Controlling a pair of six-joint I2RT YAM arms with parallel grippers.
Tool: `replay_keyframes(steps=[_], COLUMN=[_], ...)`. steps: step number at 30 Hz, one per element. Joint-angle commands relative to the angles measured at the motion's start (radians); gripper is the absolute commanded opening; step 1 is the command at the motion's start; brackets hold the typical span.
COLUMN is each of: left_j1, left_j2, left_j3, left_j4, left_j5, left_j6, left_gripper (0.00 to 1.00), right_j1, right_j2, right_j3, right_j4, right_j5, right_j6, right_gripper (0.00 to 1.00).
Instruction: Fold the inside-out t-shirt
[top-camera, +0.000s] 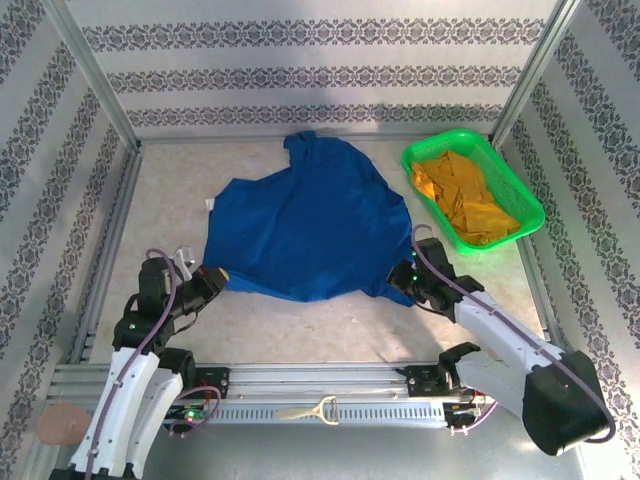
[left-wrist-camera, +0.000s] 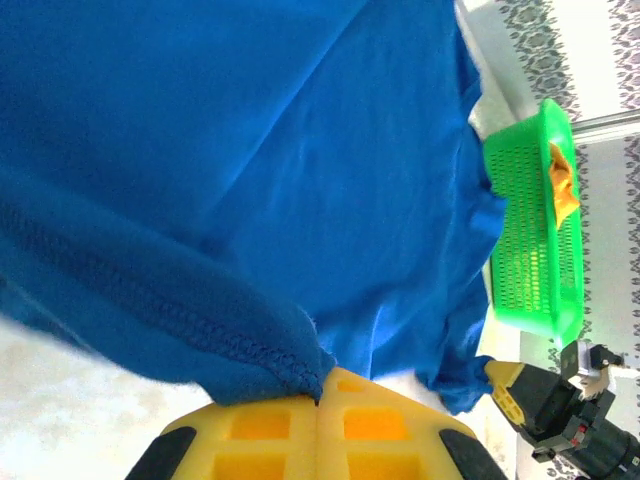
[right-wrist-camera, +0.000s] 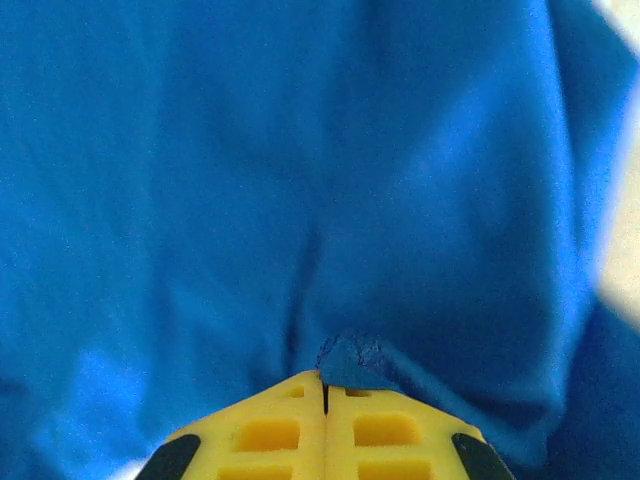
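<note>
The inside-out t-shirt (top-camera: 300, 225) is plain royal blue and lies spread over the middle of the table, a sleeve or neck part bunched at the back. My left gripper (top-camera: 214, 276) is shut on the t-shirt's near left corner; the stitched hem (left-wrist-camera: 250, 345) runs into the closed yellow fingertips (left-wrist-camera: 320, 395). My right gripper (top-camera: 405, 280) is shut on the near right corner, a small tuft of blue cloth (right-wrist-camera: 350, 360) pinched at the closed tips (right-wrist-camera: 325, 385). The cloth sags between the two grips along the near edge.
A green basket (top-camera: 520, 200) at the back right holds a mustard-yellow garment (top-camera: 465, 200). Patterned walls enclose the table on three sides. A metal rail (top-camera: 320, 380) with a pale peeler-like tool (top-camera: 310, 411) runs along the near edge.
</note>
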Motion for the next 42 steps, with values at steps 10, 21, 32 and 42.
replay_keyframes(steps=[10, 21, 32, 42], left_j1=[-0.007, -0.132, -0.126, 0.049], left_j2=[0.069, 0.944, 1.711, 1.761], left_j3=[0.308, 0.639, 1.322, 1.219], left_j4=[-0.171, 0.211, -0.031, -0.003], left_j5=[-0.060, -0.036, -0.082, -0.128], left_j6=[0.028, 0.183, 0.385, 0.319], left_gripper=[0.76, 0.78, 0.80, 0.80], right_j1=[-0.074, -0.054, 0.082, 0.095], right_j2=[-0.128, 0.139, 0.522, 0.823], right_j3=[0.197, 0.179, 0.317, 0.604], right_j4=[-0.261, -0.004, 0.065, -0.090], right_j5=[0.013, -0.021, 0.114, 0.127], right_j6=[-0.060, 0.051, 0.152, 0.180], right_gripper=[0.58, 0.55, 0.52, 0.51])
